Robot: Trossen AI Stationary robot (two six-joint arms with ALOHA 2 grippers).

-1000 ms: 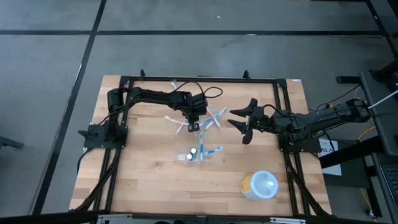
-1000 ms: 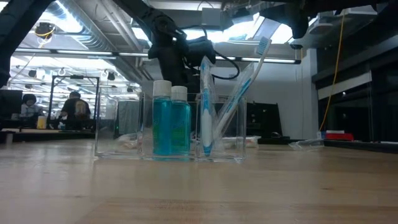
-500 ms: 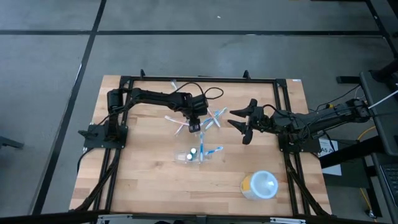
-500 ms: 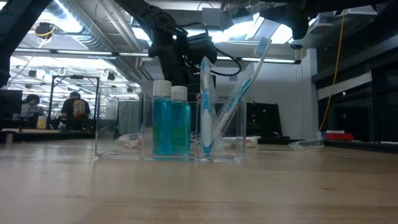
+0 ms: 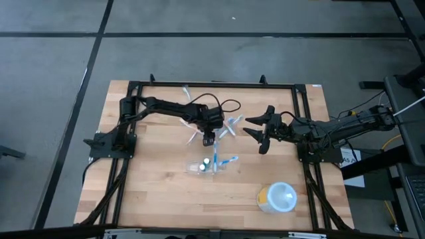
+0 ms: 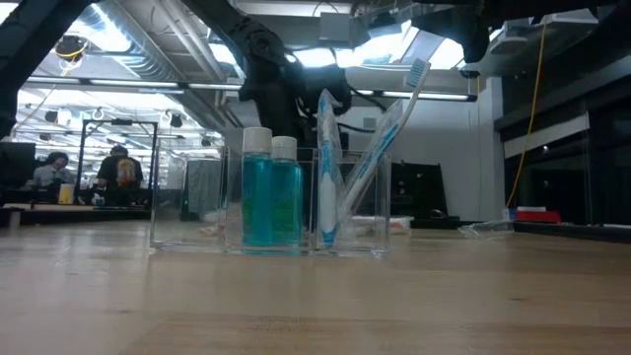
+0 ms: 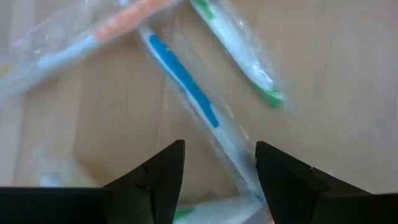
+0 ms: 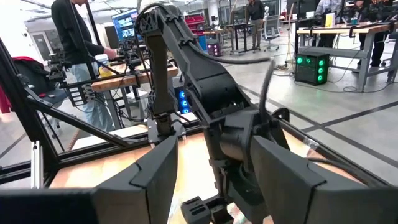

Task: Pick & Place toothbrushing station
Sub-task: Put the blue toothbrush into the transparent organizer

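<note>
On toothbrushing station (image 6: 268, 202) bottles: no legible labels.

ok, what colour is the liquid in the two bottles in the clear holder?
Teal-blue, with white caps. The bottles show best in the low view, standing in the holder.

Light: bright, even overhead — ceiling glare low view | left wrist view blurred

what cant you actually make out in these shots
- Left gripper: the left wrist view shows open fingers over wrapped toothbrushes, but motion blur hides any contact.
- Toothbrushing station: in the low view its clear walls barely show; the high view is too small to count the contents.
- Right gripper: open; in its wrist view the left arm blocks the table.
</note>
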